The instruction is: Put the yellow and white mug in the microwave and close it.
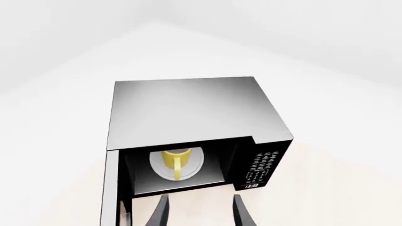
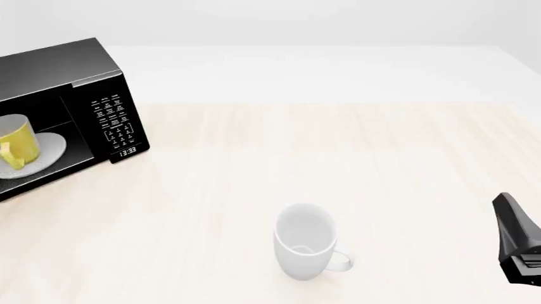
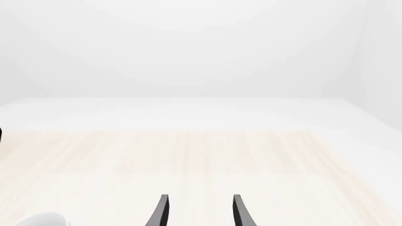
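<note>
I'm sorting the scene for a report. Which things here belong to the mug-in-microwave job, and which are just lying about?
Part of the job:
- yellow and white mug, already on the turntable plate
- microwave, door still open
- left hand, open and empty, in front of the opening

Just lying about:
- white mug on the table
- right hand, open and empty
</note>
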`<state>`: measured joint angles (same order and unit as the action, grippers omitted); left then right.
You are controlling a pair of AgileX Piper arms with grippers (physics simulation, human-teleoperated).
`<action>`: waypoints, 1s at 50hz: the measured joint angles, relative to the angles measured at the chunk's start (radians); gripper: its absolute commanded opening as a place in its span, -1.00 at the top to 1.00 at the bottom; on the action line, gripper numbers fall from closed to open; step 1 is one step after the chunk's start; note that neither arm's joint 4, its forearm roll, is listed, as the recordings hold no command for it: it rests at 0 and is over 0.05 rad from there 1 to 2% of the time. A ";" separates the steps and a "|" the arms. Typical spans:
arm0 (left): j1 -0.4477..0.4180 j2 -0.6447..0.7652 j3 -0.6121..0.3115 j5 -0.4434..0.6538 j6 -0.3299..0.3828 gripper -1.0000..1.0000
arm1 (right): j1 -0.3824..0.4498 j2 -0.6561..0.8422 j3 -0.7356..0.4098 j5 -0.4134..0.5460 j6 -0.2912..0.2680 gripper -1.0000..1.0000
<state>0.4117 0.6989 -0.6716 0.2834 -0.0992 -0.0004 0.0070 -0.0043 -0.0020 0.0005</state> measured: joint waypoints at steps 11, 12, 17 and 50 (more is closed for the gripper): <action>0.043 -0.043 -0.114 0.126 -0.004 -1.00 | 0.000 0.000 0.000 0.000 0.000 -1.00; 0.048 -0.046 -0.123 0.135 -0.005 -1.00 | 0.000 0.000 0.000 0.000 0.000 -1.00; 0.078 -0.057 -0.165 0.177 -0.010 -1.00 | 0.000 0.000 0.000 0.000 0.000 -1.00; 0.336 -0.032 -0.272 0.285 -0.123 -1.00 | 0.000 0.000 0.000 0.000 0.000 -1.00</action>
<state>0.7480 0.6669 -0.9435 0.5688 -0.2220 -0.0004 0.0070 -0.0043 -0.0020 0.0005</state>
